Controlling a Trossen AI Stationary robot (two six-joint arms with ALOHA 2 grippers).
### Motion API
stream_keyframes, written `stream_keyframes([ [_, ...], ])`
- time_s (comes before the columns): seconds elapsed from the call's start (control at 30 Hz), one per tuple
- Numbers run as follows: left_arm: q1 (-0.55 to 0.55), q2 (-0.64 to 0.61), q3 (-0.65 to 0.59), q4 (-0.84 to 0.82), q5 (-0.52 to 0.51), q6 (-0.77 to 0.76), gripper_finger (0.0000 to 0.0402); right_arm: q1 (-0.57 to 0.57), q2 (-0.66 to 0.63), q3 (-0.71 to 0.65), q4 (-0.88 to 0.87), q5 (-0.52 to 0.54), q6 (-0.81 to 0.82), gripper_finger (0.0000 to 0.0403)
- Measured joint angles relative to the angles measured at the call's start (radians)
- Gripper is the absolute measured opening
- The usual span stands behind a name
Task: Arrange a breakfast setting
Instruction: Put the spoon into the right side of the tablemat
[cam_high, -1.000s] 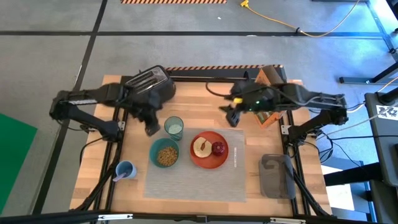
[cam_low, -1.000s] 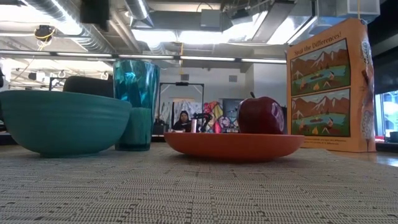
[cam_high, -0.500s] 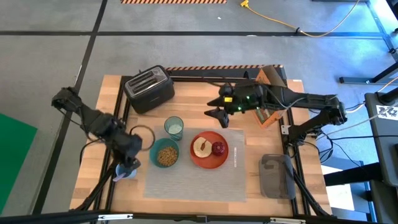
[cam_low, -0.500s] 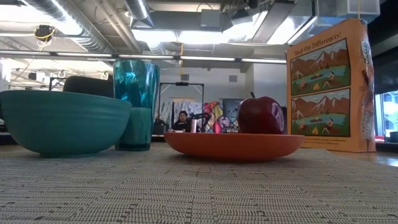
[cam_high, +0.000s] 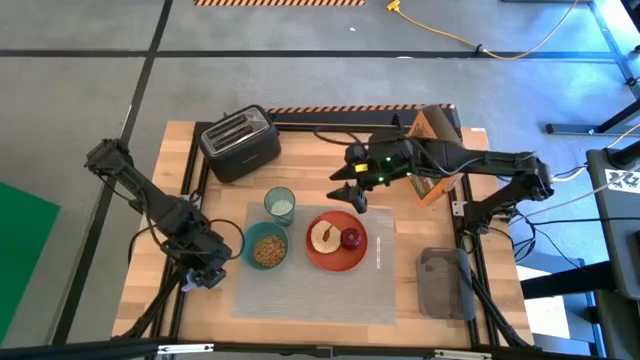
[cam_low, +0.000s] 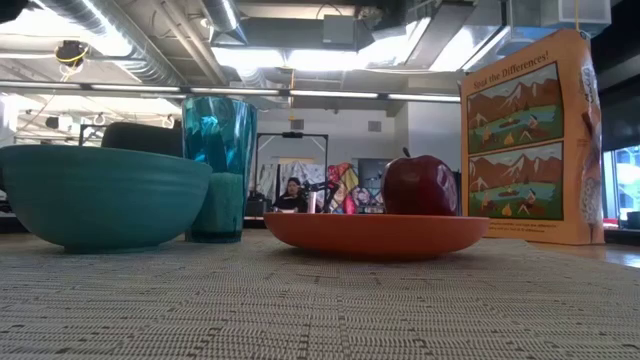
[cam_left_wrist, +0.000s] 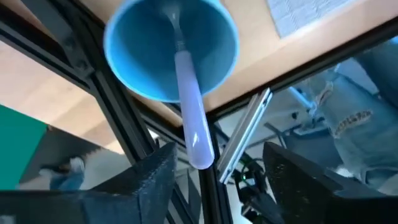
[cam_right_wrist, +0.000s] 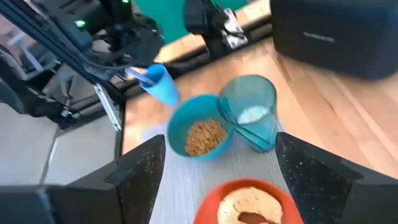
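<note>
Looked to be at the utensil step. Found the left gripper (cam_high: 205, 272) poised over a blue cup (cam_left_wrist: 137, 43) near the table's front-left corner, released, fingers spread either side of the slim pale utensil (cam_left_wrist: 189, 106) standing in it. Probably called next for closing on that handle and lifting it straight out. Saw the right gripper (cam_high: 352, 190) released above the grey placemat's (cam_high: 310, 290) far edge. Noted on the mat teal bowl (cam_high: 247, 240), green glass (cam_high: 279, 205), and orange-red plate (cam_high: 335, 265) bearing toast (cam_high: 324, 237) and apple (cam_high: 351, 238).
</note>
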Motion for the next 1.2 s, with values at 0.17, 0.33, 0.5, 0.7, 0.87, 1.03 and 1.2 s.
stream_keyframes([
  [0.17, -0.016, 0.001, -0.079, 0.055, 0.075, -0.033, 0.0244, 0.0, 0.004, -0.068, 0.001, 0.005, 0.008, 0.0298],
  [0.33, -0.027, 0.001, -0.146, 0.104, 0.09, -0.051, 0.0233, 0.0, 0.005, -0.129, 0.031, 0.005, 0.02, 0.0298],
  [0.5, -0.027, 0.001, -0.17, 0.163, 0.105, -0.072, 0.0218, 0.0, 0.005, -0.155, 0.057, 0.005, 0.022, 0.0298],
  [0.7, -0.035, 0.001, -0.204, 0.22, 0.107, -0.085, 0.0199, 0.0, 0.005, -0.155, 0.093, 0.005, 0.02, 0.0298],
  [0.87, -0.04, 0.001, -0.215, 0.22, 0.123, -0.086, 0.0178, 0.0, 0.005, -0.155, 0.098, 0.005, 0.019, 0.0298],
  [1.03, -0.04, 0.001, -0.215, 0.225, 0.137, -0.085, 0.0139, 0.0, 0.005, -0.155, 0.097, 0.012, 0.018, 0.0298],
  [1.2, -0.04, 0.001, -0.215, 0.239, 0.142, -0.084, 0.0087, 0.0, 0.005, -0.155, 0.097, 0.016, 0.018, 0.0298],
])
